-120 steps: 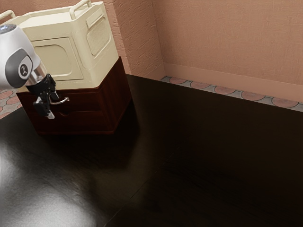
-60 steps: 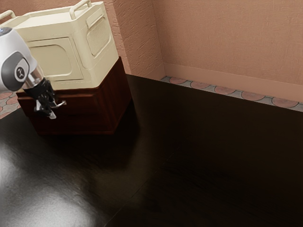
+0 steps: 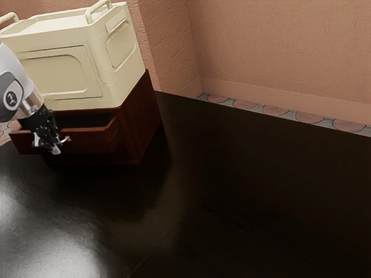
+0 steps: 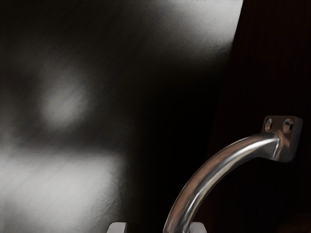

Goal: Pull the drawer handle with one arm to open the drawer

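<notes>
And the drawer is now sliding partway out from the cabinet, the task progressing, the gripper hooking the handle with parted, unclamped fingers!

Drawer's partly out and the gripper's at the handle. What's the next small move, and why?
I'd make a short, slow pull straight out from the cabinet. The drawer stands only partly out, and the handle runs between the open gripper's fingers, seemingly against one of them, so that finger should probably draw it along.
</notes>
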`<state>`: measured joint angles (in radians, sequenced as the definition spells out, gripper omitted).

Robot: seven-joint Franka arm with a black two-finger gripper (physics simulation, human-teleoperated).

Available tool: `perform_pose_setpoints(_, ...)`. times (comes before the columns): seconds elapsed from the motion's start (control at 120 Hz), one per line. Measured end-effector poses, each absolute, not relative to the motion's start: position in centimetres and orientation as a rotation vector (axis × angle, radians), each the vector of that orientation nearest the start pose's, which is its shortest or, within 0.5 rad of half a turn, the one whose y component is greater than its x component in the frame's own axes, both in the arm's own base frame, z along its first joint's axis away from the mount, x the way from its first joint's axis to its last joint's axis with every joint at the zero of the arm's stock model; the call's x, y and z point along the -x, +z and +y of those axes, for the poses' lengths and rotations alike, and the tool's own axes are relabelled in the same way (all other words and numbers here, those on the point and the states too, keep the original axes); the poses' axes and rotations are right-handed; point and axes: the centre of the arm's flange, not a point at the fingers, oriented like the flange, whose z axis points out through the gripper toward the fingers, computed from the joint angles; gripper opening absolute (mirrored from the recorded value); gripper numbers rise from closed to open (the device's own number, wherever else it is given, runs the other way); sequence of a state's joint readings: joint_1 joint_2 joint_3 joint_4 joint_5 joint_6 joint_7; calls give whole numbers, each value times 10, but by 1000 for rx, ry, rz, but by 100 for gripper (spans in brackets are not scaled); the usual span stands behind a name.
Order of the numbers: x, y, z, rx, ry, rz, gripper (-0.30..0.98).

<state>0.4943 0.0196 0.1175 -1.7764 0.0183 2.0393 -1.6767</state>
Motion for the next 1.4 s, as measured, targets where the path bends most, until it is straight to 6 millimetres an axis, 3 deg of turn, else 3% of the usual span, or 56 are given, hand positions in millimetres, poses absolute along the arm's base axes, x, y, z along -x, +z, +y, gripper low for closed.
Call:
perform_pose_setpoints(0.567, -432, 561, 331, -1246, 345, 2728, 7)
perform_pose_setpoints(0.808, -426, 553, 321, -1264, 345, 2712, 7)
perform_pose_setpoints(1.4, -405, 557, 306, -1272, 389, 2673, 7)
